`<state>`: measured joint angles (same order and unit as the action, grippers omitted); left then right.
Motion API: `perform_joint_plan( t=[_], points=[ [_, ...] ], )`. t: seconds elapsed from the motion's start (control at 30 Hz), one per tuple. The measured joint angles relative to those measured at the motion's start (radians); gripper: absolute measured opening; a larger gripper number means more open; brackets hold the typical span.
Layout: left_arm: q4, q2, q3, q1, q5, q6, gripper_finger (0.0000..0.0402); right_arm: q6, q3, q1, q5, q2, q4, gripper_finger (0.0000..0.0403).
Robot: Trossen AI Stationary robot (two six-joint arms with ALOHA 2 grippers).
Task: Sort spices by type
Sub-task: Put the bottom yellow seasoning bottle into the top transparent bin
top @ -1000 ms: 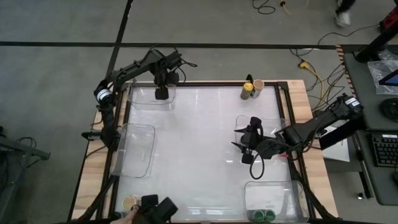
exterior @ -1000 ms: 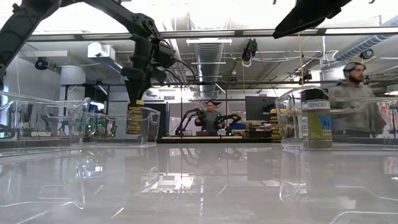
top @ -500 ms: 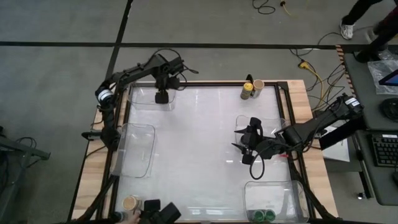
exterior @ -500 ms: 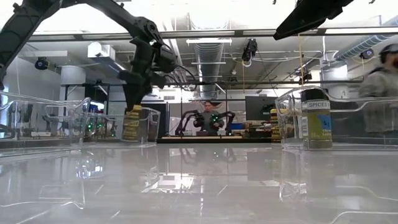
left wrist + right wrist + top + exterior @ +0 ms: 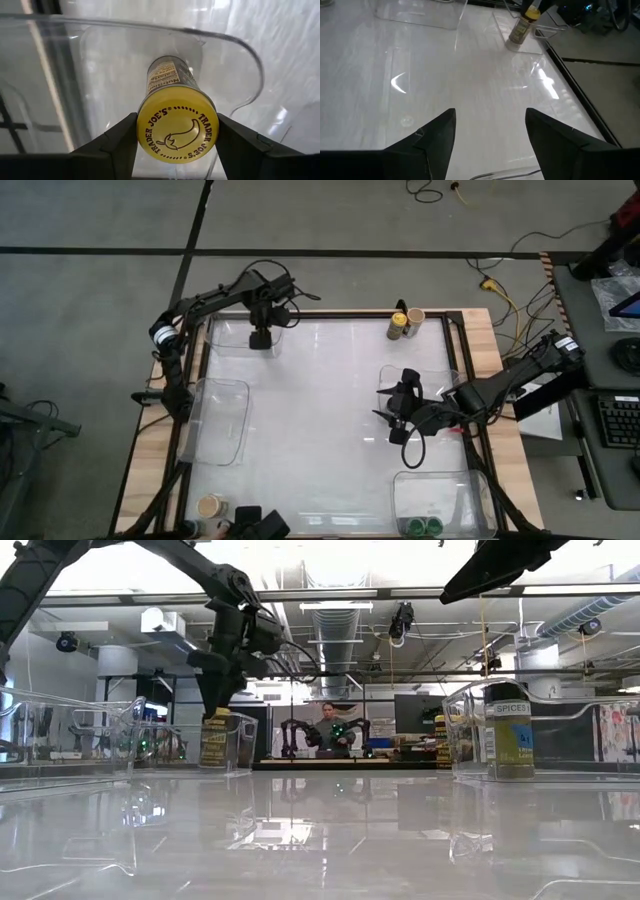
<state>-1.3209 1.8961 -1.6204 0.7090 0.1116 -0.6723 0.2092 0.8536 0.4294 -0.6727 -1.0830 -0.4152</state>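
Yellow-lidded spice jar (image 5: 176, 120) clamped upright in the left end effector (image 5: 260, 337), inside the clear tray (image 5: 236, 340) at the desk's (image 5: 320, 410) far-left corner. Two more jars (image 5: 405, 323) at the far edge. Right end effector (image 5: 398, 418) spread wide, holding nothing, near the right edge.

Bright, even overhead lighting. Strong glare and mirror reflections across glossy table (image 5: 320, 830); blown-out ceiling in low view. Soft focus on near fingers (image 5: 427, 140) in right wrist view.

Bare table centre (image 5: 320, 410), trays (image 5: 222, 420) around
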Motion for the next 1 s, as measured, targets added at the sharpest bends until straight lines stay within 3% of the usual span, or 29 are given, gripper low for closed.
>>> perform_joint_plan(
  t=[0.23, 0.6, 1.0],
  points=[
    [0.055, -0.003, 0.035, -0.019, -0.001, -0.022, 0.0212, 0.014, 0.0, 0.0, 0.0, 0.0, 0.0, 0.024],
    [0.074, 0.0, 0.04, -0.037, 0.001, 0.006, 0.0253, 0.017, 0.0, 0.0, 0.0, 0.0, 0.001, 0.0233],
    [0.064, -0.003, 0.04, -0.045, 0.0, 0.05, 0.0258, 0.016, 0.0, 0.0, 0.0, 0.0, 0.001, 0.0238]
  ],
)
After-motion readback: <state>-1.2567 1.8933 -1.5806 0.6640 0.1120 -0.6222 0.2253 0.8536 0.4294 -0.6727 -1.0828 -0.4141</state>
